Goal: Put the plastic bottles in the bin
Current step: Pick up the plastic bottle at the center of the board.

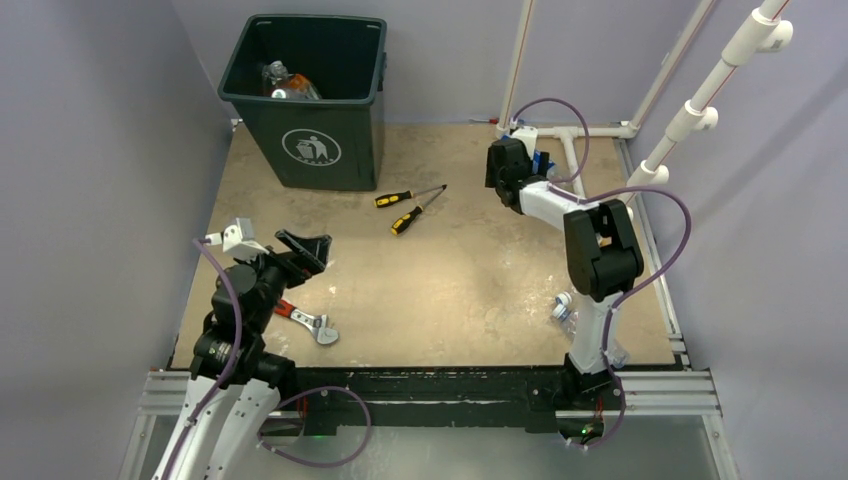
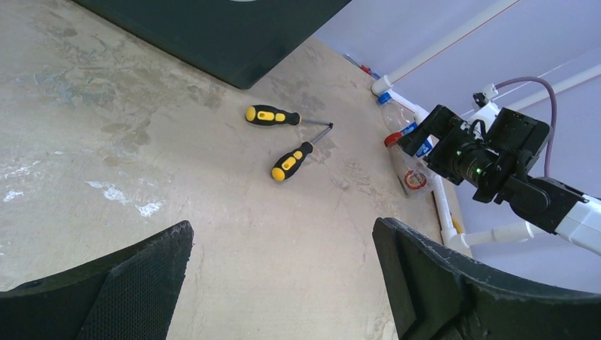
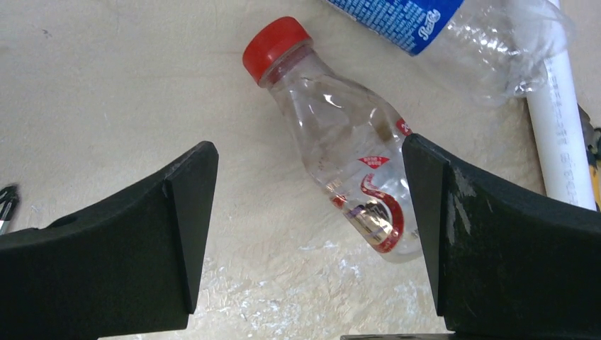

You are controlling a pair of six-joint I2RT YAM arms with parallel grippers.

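The right pincer [image 3: 308, 227] hangs released over a red-capped bottle [image 3: 340, 156] lying on the tabletop [image 3: 106, 85]. The left pincer [image 2: 283, 241] gapes empty near the wrench [image 1: 310, 322].

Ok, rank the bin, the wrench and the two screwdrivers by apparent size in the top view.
1. bin, by far the largest.
2. two screwdrivers, which look alike, so no order between them.
The wrench is partly hidden under the left arm, so it stays unranked against them.
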